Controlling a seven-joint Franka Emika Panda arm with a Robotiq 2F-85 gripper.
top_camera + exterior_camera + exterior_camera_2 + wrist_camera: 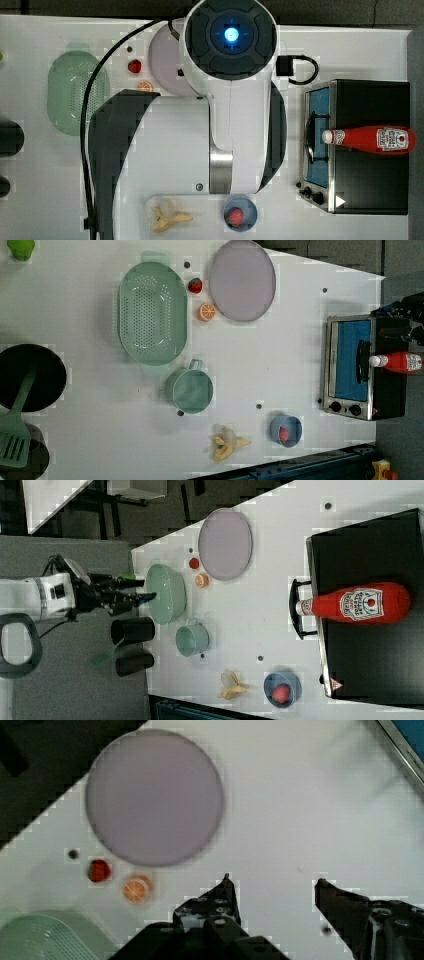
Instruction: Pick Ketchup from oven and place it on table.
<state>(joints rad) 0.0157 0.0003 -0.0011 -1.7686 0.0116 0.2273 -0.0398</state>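
The Ketchup (372,139) (400,361) (357,603) lies on its side on the black top of the oven (370,185) (350,365) (370,670). Its white cap pokes out over the front, above the dark door handle. The oven stands at the top view's right edge of the white table (350,50) (280,365). My gripper (273,880) (142,591) is open with nothing between its fingers. It hovers high over the table beside the lilac plate (155,795), far from the bottle.
A green colander (152,312), a mug (192,390), a strawberry (195,286) and an orange half (206,312) lie near the lilac plate (242,280). A peeled banana (226,442) and a blue bowl (286,430) sit by the oven. A black pan (30,377) holds a spatula.
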